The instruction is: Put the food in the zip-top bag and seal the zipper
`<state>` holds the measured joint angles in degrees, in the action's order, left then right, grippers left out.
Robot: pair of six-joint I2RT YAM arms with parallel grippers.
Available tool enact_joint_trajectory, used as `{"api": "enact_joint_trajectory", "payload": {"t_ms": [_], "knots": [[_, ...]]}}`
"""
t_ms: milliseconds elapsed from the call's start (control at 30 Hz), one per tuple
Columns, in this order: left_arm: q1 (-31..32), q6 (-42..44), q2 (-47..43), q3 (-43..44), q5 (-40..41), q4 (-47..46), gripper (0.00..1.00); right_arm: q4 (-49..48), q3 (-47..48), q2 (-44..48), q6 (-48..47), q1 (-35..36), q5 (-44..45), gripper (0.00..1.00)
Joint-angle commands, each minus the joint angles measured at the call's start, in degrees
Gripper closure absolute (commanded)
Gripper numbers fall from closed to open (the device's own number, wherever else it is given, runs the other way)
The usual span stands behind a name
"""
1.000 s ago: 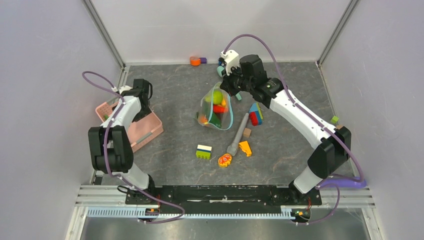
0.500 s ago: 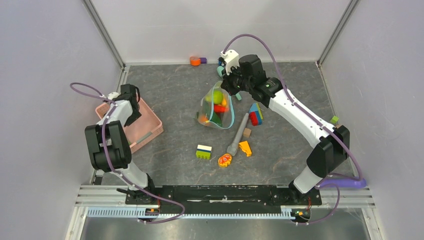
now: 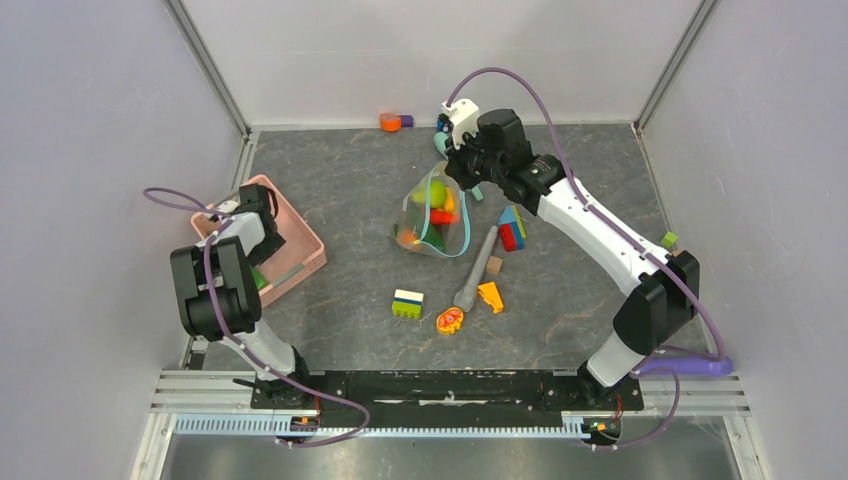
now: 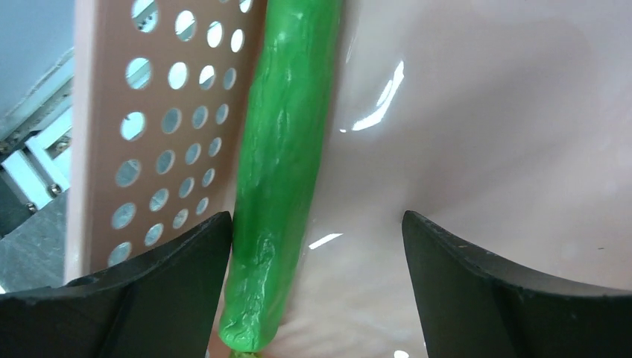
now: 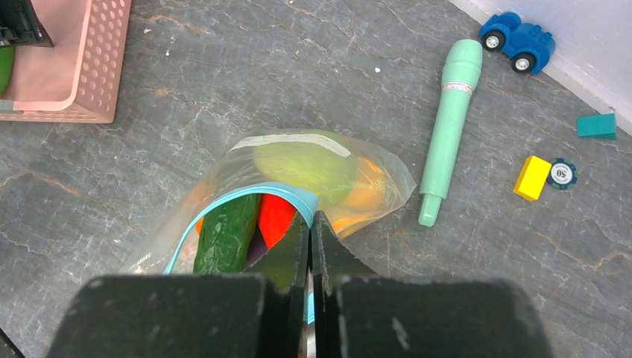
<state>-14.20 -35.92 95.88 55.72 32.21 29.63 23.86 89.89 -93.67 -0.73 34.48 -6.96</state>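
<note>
Clear, crinkly plastic film forms the zip-top bag (image 5: 376, 175). The pink basket (image 4: 507, 134) and green toy vegetable (image 4: 282, 171) are glossy, smooth plastic. The grey tabletop (image 5: 246, 82) looks matt and stone-veined.

basket wall (image 4: 160, 149) beside left claw (image 4: 314, 220), green vegetable (image 4: 287, 149) between

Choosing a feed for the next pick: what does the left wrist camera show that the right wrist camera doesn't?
Left wrist only: a close view of the green piece stretched along the pink basket's perforated wall, beside a finger of the open left tool. Right wrist only: right tool shut on the zipper of the zip-top bag, food inside; mint stick, blue toy car. Both: the pink basket and green piece.
</note>
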Motion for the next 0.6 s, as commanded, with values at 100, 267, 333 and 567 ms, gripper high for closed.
{"api": "enact_joint_trajectory", "payload": {"t_ms": [100, 267, 333, 567], "knots": [[-1.10, -0.30, 0.54, -2.83, -4.69, -7.13, 0.14, -1.53, 3.01, 0.07, -0.52, -0.07, 2.37, 1.00], [-1.10, 0.28, 0.74, -3.82, -7.33, -9.43, 0.29, -1.30, 2.93, -0.02, -0.50, -0.11, 2.21, 1.00], [-1.10, 0.78, 0.97, -3.92, -8.30, -9.85, 0.39, -1.38, 2.85, 0.13, -0.59, -0.14, 2.20, 1.00], [-1.09, 2.28, 0.18, -3.08, -12.46, -10.26, 0.79, -1.33, 2.79, 0.09, -0.77, -0.17, 2.72, 1.00]]}}
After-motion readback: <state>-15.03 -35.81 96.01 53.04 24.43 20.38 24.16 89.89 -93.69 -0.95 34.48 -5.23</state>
